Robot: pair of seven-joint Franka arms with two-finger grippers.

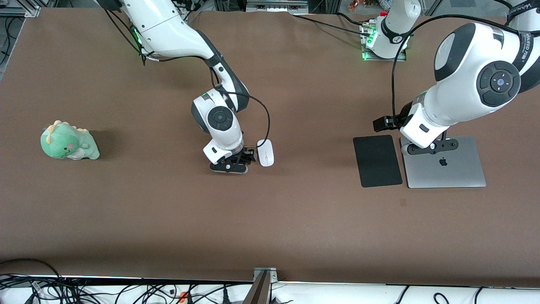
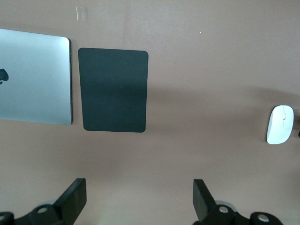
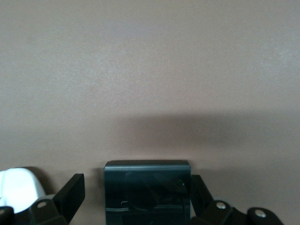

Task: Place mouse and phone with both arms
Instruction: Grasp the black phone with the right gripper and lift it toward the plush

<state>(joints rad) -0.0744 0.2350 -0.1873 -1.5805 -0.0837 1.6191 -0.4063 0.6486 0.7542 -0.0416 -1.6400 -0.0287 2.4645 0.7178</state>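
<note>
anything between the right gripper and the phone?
Nothing visible. The right gripper is open and low over the table, its fingers either side of the phone. The mouse lies just beside it, outside the fingers.

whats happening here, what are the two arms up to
The right hand is down at the table in the middle, its open fingers either side of the phone, with the white mouse lying right beside it. The left hand hangs open over the laptop, which sits next to a black mat, and holds nothing. A green plush dinosaur sits apart toward the right arm's end of the table.
</note>
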